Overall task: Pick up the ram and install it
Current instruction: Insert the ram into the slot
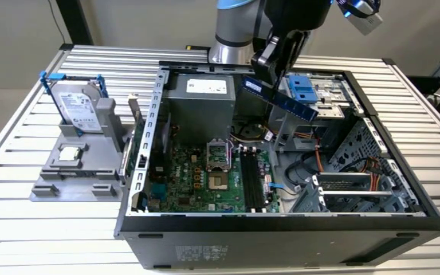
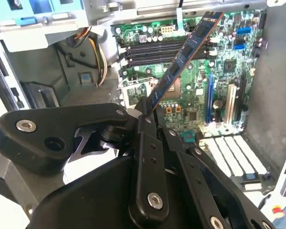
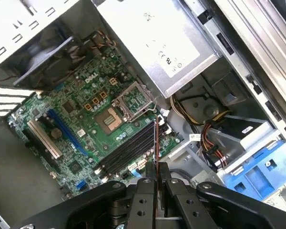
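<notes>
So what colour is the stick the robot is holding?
The ram is dark blue with dark chips, clearest in the exterior view.

The ram (image 2: 189,51) is dark blue with black chips, the claw (image 2: 150,113) black, the motherboard (image 1: 197,183) green.

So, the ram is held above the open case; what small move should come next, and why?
Probably turn the wrist so the ram lies along the black memory slots, before lowering. The gripper is shut on it near its middle, above the motherboard, and in both wrist views the stick crosses the slots at an angle.
</notes>
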Robot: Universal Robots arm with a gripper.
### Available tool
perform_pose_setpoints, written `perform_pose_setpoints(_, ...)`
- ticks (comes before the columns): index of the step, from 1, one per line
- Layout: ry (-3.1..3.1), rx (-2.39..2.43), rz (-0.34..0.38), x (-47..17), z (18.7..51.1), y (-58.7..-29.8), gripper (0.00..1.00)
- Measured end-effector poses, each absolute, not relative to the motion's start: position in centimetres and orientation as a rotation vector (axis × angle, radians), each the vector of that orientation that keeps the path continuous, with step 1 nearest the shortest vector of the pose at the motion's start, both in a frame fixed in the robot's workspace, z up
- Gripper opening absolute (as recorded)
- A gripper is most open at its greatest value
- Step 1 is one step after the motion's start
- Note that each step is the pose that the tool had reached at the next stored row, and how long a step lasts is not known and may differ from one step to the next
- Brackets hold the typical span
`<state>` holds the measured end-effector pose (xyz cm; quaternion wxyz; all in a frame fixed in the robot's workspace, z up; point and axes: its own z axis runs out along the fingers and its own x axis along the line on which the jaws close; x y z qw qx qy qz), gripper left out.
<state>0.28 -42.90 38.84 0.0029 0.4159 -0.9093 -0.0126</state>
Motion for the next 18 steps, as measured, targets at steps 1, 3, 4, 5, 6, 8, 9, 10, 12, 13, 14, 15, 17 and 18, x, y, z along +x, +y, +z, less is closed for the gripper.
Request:
perform_pose_setpoints(1, -2.862, 1.282, -0.039, 0.28, 38.84, -42.91, 0.00)
perform_pose_setpoints(3, -2.883, 1.234, -0.040, 0.28, 38.84, -42.90, 0.00)
perform_pose_setpoints(4, -2.894, 1.210, -0.040, 0.28, 38.84, -42.90, 0.00)
perform_pose_setpoints(5, -2.905, 1.184, -0.040, 0.28, 38.84, -42.90, 0.00)
perform_pose_setpoints(6, -2.915, 1.158, -0.040, 0.28, 38.84, -42.91, 0.00)
perform_pose_setpoints(8, -2.935, 1.109, -0.040, 0.28, 38.84, -42.90, 0.00)
perform_pose_setpoints(9, -2.945, 1.083, -0.040, 0.28, 38.84, -42.90, 0.00)
perform_pose_setpoints(10, -2.955, 1.057, -0.040, 0.28, 38.84, -42.90, 0.00)
perform_pose_setpoints(12, -2.973, 1.006, -0.040, 0.28, 38.84, -42.90, 0.00)
perform_pose_setpoints(13, -2.981, 0.981, -0.040, 0.28, 38.84, -42.90, 0.00)
perform_pose_setpoints(14, -2.990, 0.953, -0.040, 0.28, 38.84, -42.90, 0.00)
perform_pose_setpoints(15, -2.999, 0.928, -0.040, 0.28, 38.84, -42.90, 0.00)
perform_pose_setpoints(17, -3.015, 0.874, -0.040, 0.28, 38.83, -42.90, 0.00)
perform_pose_setpoints(18, -3.023, 0.849, -0.040, 0.28, 38.83, -42.90, 0.00)
